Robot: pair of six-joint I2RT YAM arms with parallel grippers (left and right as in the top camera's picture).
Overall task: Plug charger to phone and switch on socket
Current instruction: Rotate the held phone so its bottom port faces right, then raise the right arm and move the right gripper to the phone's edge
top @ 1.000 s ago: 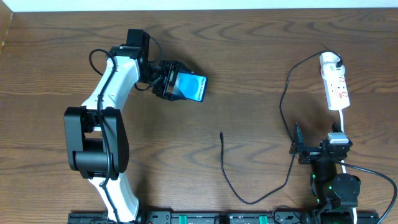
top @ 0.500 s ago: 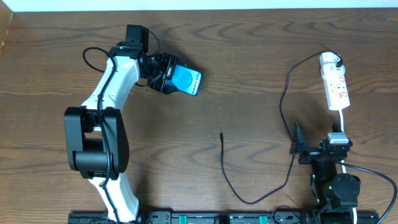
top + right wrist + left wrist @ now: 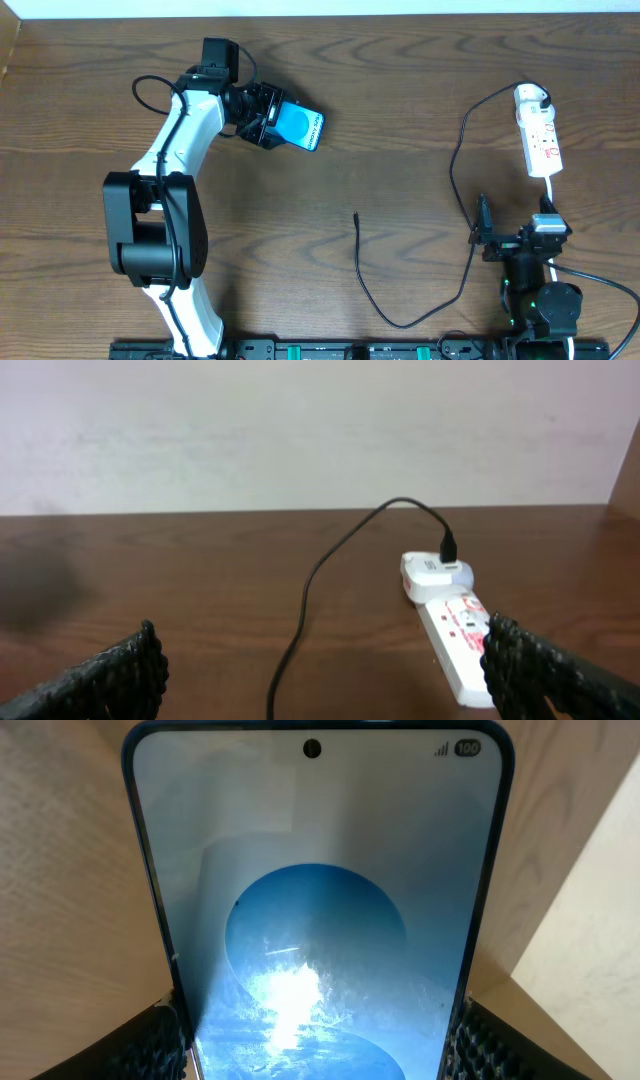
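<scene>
My left gripper [image 3: 262, 116] is shut on the phone [image 3: 299, 127], a blue-screened smartphone held tilted above the table's back left; its screen fills the left wrist view [image 3: 318, 910], both fingers on its sides. The charger's black cable [image 3: 455, 170] runs from its white plug head [image 3: 531, 97], seated in the socket [image 3: 543, 143], down to a loop near the front, ending at a free connector tip [image 3: 357, 214] mid-table. My right gripper [image 3: 483, 240] is open and empty at the front right, facing the socket [image 3: 458, 642] and cable [image 3: 310, 585].
The socket's thick white cord [image 3: 552, 192] runs down toward the right arm's base. A rail [image 3: 350, 350] lies along the front edge. A pale wall [image 3: 300, 430] stands behind the table's far edge.
The left gripper moved the phone toward the back and slightly left, tilting it, and is still moving slowly. The right gripper barely moved.
</scene>
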